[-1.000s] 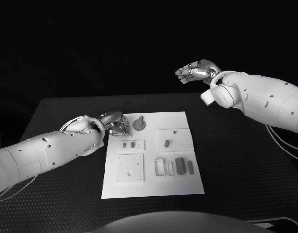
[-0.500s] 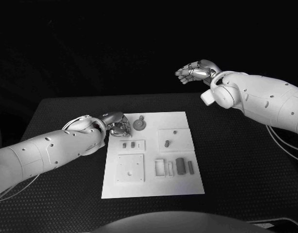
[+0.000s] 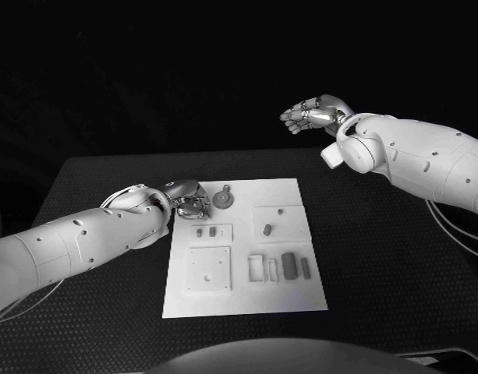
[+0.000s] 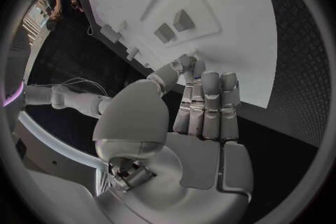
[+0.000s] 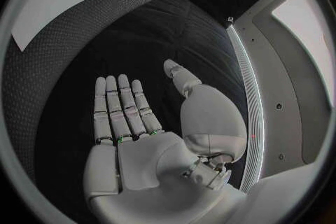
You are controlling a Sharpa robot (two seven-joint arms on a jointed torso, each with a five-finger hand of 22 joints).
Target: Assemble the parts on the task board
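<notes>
The left hand (image 3: 185,199) sits at the far left corner of the task board (image 3: 239,300), its fingers curled down so that the head view hides what lies under them; from the left wrist view its fingers (image 4: 210,106) lie pressed side by side with the thumb tip meeting them just over the board's edge, and whether a small part is pinched there I cannot tell. Just right of that hand a round part (image 3: 225,199) with a short stem rests on the board. Nearer, small parts (image 3: 206,231) stand in a shallow square recess, another part (image 3: 268,229) lies in the recess to its right, and two open white trays and two dark bars (image 3: 289,266) lie toward the near right; their exact shapes are too small to make out. The right hand (image 3: 313,115) is raised well beyond the far edge of the surface (image 3: 396,257), holding nothing, fingers (image 5: 119,103) straight and close together with the thumb apart. The surface is black with a fine woven texture, and the room behind it is dark.
</notes>
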